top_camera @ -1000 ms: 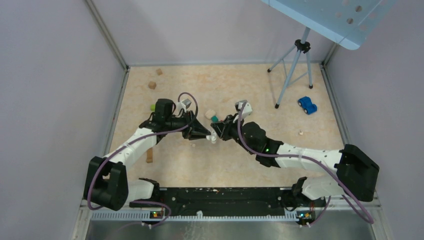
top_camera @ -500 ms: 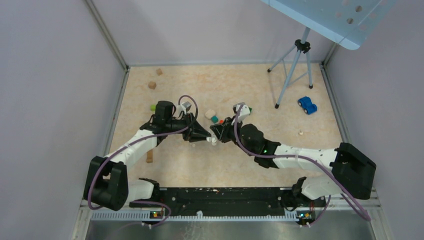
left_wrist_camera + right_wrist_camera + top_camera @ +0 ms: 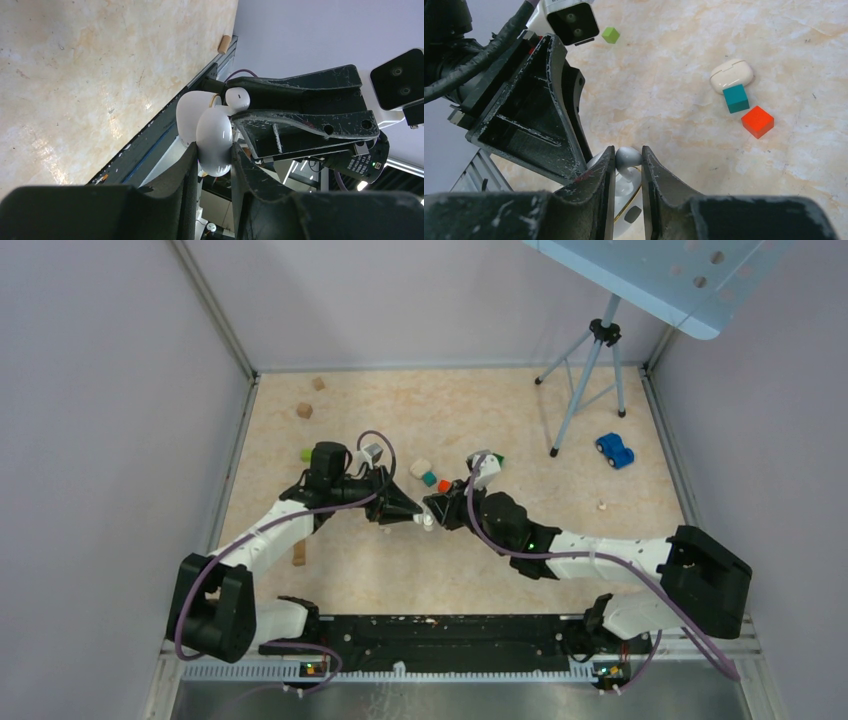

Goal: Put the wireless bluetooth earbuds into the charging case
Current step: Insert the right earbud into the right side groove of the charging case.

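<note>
My left gripper (image 3: 214,155) is shut on the charging case (image 3: 214,142), a white rounded case held off the table with its lid (image 3: 192,117) swung open. My right gripper (image 3: 628,157) is shut on one of the wireless bluetooth earbuds (image 3: 628,156), small and white. It holds the earbud right at the case's open top (image 3: 626,192), stem pointing down into it; a dark socket shows beside it. The left wrist view shows the same earbud (image 3: 237,99) at the case's rim. Seen from above, both grippers meet tip to tip mid-table around the case (image 3: 427,523). No other earbud shows.
On the table behind the grippers lies a closed cream rounded case (image 3: 731,75), touching a teal cube (image 3: 736,98), with an orange-red cube (image 3: 757,121) beside it. A green cube (image 3: 611,34) lies farther left. A tripod (image 3: 585,370), blue toy car (image 3: 615,450) and wooden blocks (image 3: 304,410) stand farther off.
The right arm has moved slightly down, uncovering the orange-red cube. Both grips are unchanged.
</note>
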{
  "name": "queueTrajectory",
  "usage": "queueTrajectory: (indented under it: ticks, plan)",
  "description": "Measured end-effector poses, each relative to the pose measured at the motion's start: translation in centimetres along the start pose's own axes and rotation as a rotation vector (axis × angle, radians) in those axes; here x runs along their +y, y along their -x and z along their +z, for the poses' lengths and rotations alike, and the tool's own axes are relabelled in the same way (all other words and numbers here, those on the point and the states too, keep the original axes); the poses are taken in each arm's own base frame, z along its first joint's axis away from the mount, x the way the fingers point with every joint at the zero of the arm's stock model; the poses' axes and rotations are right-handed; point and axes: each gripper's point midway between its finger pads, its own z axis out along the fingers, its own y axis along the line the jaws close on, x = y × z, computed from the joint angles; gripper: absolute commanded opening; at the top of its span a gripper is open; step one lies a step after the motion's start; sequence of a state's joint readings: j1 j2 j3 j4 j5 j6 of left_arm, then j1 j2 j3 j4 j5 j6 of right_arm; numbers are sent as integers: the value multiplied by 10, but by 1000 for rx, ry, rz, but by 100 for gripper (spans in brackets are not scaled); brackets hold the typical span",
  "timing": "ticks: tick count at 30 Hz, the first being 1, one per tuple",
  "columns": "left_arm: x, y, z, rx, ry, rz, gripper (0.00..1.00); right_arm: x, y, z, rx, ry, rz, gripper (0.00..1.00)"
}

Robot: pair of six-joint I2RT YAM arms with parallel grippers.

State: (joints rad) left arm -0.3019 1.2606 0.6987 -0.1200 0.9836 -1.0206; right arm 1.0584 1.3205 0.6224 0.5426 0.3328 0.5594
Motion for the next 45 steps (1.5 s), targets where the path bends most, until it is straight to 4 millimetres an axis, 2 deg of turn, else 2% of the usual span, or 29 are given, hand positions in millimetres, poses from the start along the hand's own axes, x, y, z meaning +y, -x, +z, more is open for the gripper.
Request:
queueTrajectory:
  ticks: [10, 14, 20, 25, 31, 35, 38, 41, 45]
  plan:
    - [-1, -2, -1, 2, -3, -3, 0, -1, -10, -1, 12, -7, -11, 11]
    - [-1, -2, -2, 2, -1, -7, 0, -1, -11, -2, 9, -8, -10, 30]
    - [2, -1, -2, -3, 8, -2, 0, 2, -14, -4, 27, 4, -4, 51]
    - [4, -4, -3, 10, 11, 8, 0, 1, -14, -11, 52, -5, -13, 58]
    - [8, -3, -4, 5, 22, 22, 0, 7, 0, -19, 40, 7, -4, 57]
    - [13, -2, -4, 0, 45, 53, 0, 18, 23, -27, -11, 41, 45, 46]
    - [11, 0, -6, 6, 61, 113, 0, 20, 31, -27, -10, 65, 80, 39]
    - [6, 6, -8, 14, 79, 216, 0, 7, 35, -22, 25, 55, 124, 32]
    - [7, 7, -10, 28, 98, 296, 0, -12, 29, -16, 103, 37, 181, 28]
